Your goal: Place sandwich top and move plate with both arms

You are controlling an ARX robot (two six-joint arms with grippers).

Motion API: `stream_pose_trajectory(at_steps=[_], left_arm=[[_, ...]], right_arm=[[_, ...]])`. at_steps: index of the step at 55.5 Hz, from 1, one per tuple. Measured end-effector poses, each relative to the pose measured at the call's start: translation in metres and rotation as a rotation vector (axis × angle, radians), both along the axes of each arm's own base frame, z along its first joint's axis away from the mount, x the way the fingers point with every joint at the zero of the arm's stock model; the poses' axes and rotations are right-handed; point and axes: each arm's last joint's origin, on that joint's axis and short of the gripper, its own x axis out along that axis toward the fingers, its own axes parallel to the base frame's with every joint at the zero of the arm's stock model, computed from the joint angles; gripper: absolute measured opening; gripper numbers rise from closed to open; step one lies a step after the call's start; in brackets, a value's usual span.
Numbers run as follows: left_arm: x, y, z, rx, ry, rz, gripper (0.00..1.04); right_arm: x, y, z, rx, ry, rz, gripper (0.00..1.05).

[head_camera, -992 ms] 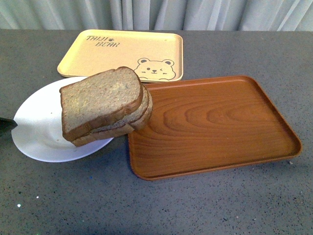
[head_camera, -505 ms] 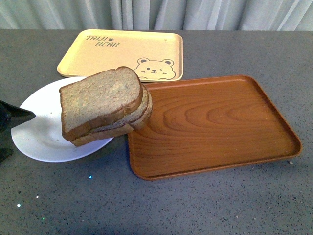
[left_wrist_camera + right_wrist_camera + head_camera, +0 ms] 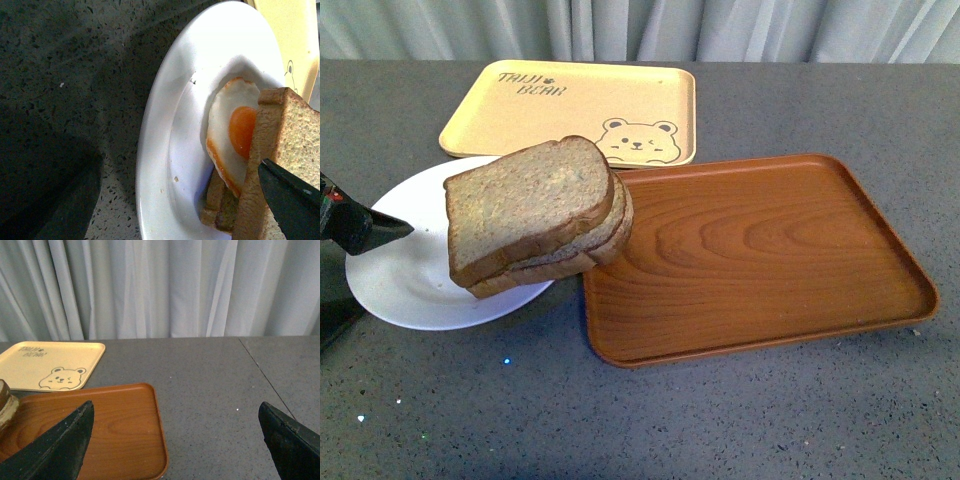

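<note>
The sandwich top (image 3: 528, 203), a thick brown slice, lies tilted on a stack of bread at the right side of the white plate (image 3: 405, 285). The stack overhangs the plate toward the wooden tray. In the left wrist view a fried egg (image 3: 235, 127) shows under the sandwich top (image 3: 287, 135), above a lower slice (image 3: 217, 207). My left gripper (image 3: 360, 265) stands open at the plate's left rim (image 3: 155, 165), left of the bread. My right gripper (image 3: 175, 440) is open above bare table and does not show in the front view.
A brown wood-grain tray (image 3: 760, 255) lies right of the plate, its left rim under the bread's overhang. A yellow bear-printed tray (image 3: 570, 110) sits behind. Grey curtains close off the back of the speckled table (image 3: 220, 390).
My left gripper has come in from the left edge of the front view and reached over the plate's left rim. The bread and the trays have not moved.
</note>
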Motion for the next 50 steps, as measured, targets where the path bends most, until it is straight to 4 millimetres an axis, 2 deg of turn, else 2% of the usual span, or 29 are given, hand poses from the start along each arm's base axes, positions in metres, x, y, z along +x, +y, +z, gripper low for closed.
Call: stream_pose_trajectory(at_steps=[12, 17, 31, 35, 50], left_arm=[[-0.007, -0.004, -0.004, -0.034, 0.039, -0.013, 0.6], [-0.011, -0.004, -0.005, -0.047, 0.057, -0.013, 0.42], [-0.018, -0.005, -0.002, -0.088, 0.065, -0.014, 0.07], [-0.019, -0.005, 0.004, -0.109, 0.043, -0.017, 0.03], [-0.028, -0.003, 0.018, -0.158, 0.042, -0.014, 0.02]], right_arm=[[0.0, 0.0, 0.0, 0.0, 0.0, 0.0, 0.96], [0.0, 0.0, 0.0, 0.0, 0.0, 0.0, 0.96], [0.0, 0.0, 0.0, 0.0, 0.0, 0.0, 0.96], [0.0, 0.0, 0.0, 0.0, 0.0, 0.0, 0.96], [0.0, 0.0, 0.0, 0.0, 0.0, 0.0, 0.96]])
